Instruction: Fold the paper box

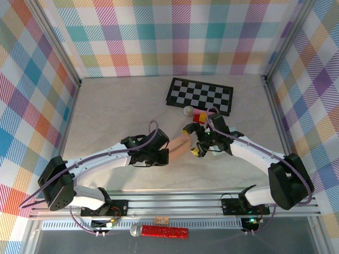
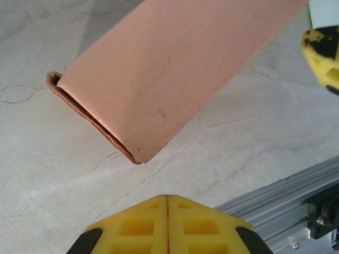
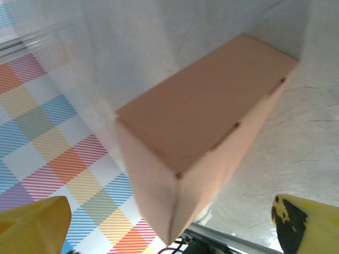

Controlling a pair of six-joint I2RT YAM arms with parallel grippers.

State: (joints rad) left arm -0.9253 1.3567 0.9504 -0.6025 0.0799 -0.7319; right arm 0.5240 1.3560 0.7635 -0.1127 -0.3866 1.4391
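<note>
Underneath, the pale marble-patterned worktop (image 1: 116, 106) carries one black-and-white chequered mat (image 1: 200, 96) at the far right. One long, narrow salmon-pink paper box (image 1: 177, 147) sits at the worktop's centre between the two arms. The faces that show are closed, so its contents cannot be seen. The right end effector (image 1: 193, 141) stands wide open, its yellow fingers (image 3: 34, 225) either side of the box's right end without pressing it. The left end effector (image 2: 168, 222) is closed on nothing, just left of the box's other end and apart from it. One small pink-handled toy microphone (image 1: 187, 110) lies beside the mat's near edge.
</note>
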